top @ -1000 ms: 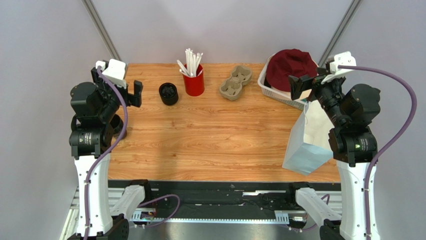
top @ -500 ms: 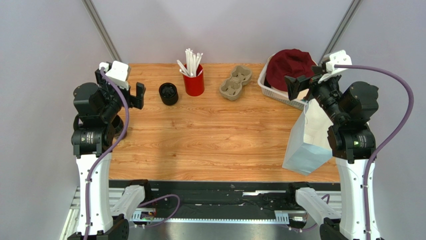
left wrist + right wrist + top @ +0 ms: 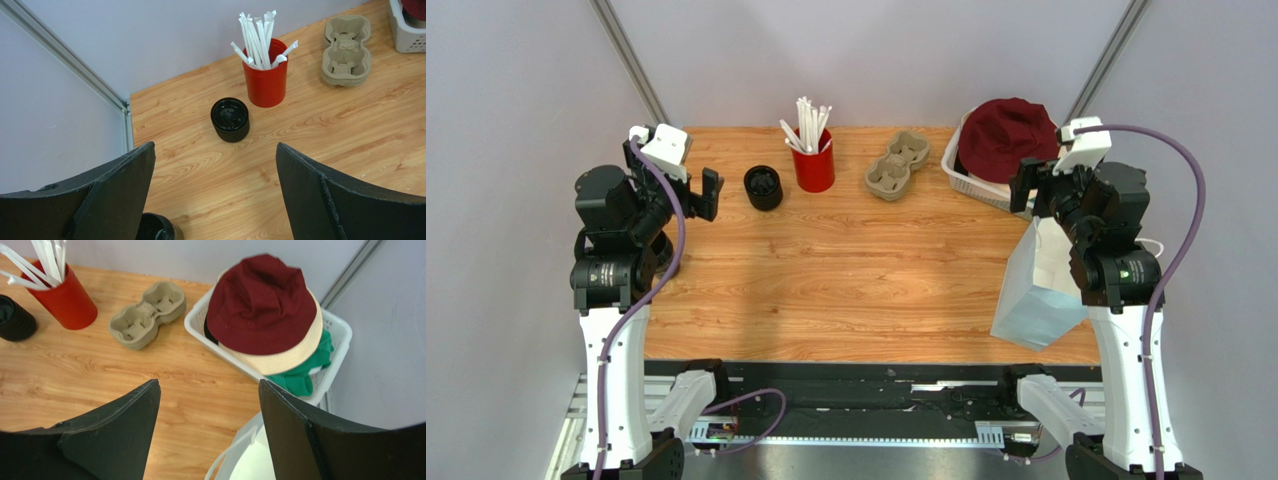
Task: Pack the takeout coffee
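The takeout coffee is a small brown paper cup (image 3: pixel 156 228), dark inside, cut off at the bottom edge of the left wrist view. In the top view it is mostly hidden under the left arm (image 3: pixel 669 256). My left gripper (image 3: pixel 215 146) hangs wide open above the table's left side (image 3: pixel 690 193), with the cup just below its left finger and nothing between the jaws. My right gripper (image 3: pixel 209 382) is open and empty above the rim of a white paper bag (image 3: pixel 250 460), near the table's right edge (image 3: pixel 1038 190).
A squat black round piece (image 3: pixel 763 187) sits beside a red cup of white straws (image 3: pixel 813 160). A pulp cup carrier (image 3: pixel 898 165) lies at the back centre. A white basket (image 3: pixel 200 332) holds a maroon hat (image 3: pixel 1006 135). The bag (image 3: pixel 1036 290) stands at the front right.
The right arm has turned and drawn back over the bag, and its jaws have narrowed somewhat. The left gripper has edged slightly to the right, still wide open.
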`<state>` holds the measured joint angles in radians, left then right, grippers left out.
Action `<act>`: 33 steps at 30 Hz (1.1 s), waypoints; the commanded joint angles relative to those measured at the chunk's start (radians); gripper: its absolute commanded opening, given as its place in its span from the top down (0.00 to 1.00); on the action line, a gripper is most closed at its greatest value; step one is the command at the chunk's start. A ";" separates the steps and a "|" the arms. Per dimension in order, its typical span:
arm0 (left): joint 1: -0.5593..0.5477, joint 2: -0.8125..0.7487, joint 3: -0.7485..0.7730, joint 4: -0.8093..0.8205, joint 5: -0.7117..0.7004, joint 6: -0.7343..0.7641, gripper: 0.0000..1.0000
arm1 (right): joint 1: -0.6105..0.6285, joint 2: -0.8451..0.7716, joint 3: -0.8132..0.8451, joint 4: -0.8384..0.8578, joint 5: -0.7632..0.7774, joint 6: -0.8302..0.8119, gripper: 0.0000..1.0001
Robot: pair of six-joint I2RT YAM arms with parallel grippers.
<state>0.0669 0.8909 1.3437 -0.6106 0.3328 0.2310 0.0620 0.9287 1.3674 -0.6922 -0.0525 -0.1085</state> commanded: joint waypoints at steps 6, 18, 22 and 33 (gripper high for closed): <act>-0.001 -0.015 -0.012 0.017 0.034 0.007 0.01 | -0.004 -0.125 -0.028 -0.168 0.077 0.016 0.30; -0.001 -0.027 -0.017 0.017 0.049 0.001 0.01 | -0.004 -0.136 -0.122 -0.196 0.014 0.032 0.42; -0.004 -0.027 -0.018 0.018 0.052 0.004 0.01 | -0.004 -0.122 -0.134 -0.175 0.008 0.029 0.46; -0.003 -0.023 -0.017 0.018 0.058 0.004 0.01 | 0.031 -0.059 -0.047 -0.193 -0.027 0.026 1.00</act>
<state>0.0669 0.8719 1.3285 -0.6106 0.3660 0.2310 0.0692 0.8417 1.2518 -0.9024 -0.0559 -0.0856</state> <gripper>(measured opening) 0.990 0.049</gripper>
